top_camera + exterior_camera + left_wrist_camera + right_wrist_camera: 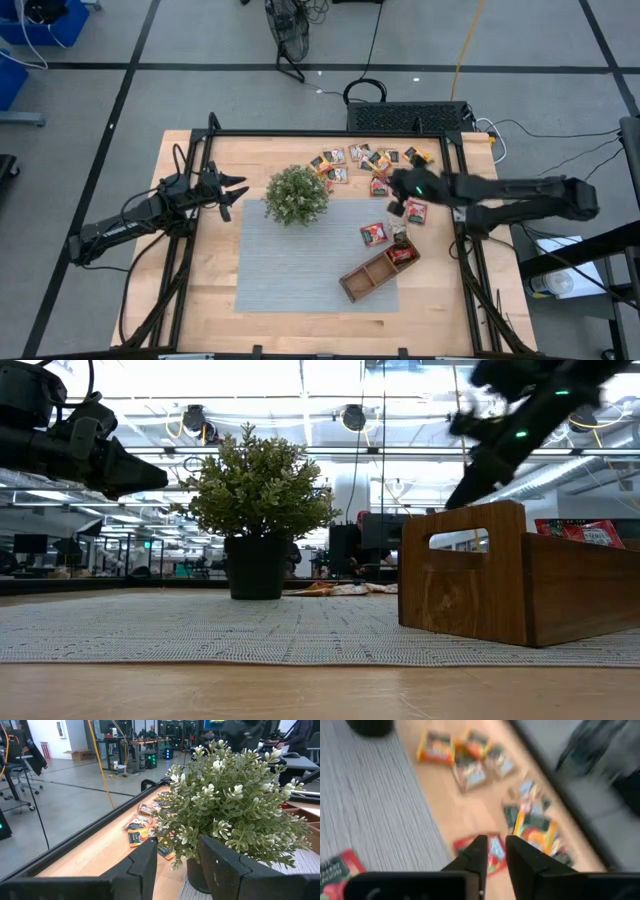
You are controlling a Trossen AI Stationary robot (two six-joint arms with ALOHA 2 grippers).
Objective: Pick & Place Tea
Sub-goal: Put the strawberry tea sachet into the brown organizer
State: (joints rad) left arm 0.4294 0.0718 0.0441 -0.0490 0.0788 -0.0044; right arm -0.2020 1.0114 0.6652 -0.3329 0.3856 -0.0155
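High view shows us the desk (pixel 215 290) with a grey mat (pixel 300 255), a plant (pixel 296 195) and a wooden tray (pixel 378 272) already holding red tea. Most tea sachets (pixel 365 160) lie scattered at the far right. Our right claw (pixel 398 198) hovers above them, fingers narrow, holding nothing. Our left claw (pixel 232 192) waits beside the plant, part open. We risk pinching two overlapping sachets, or sliding one away.

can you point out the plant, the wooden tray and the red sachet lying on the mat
plant (pixel 296 194), high view, middle of the foliage
wooden tray (pixel 361 279), high view, floor of its middle compartment
red sachet on the mat (pixel 374 234), high view, centre of the packet
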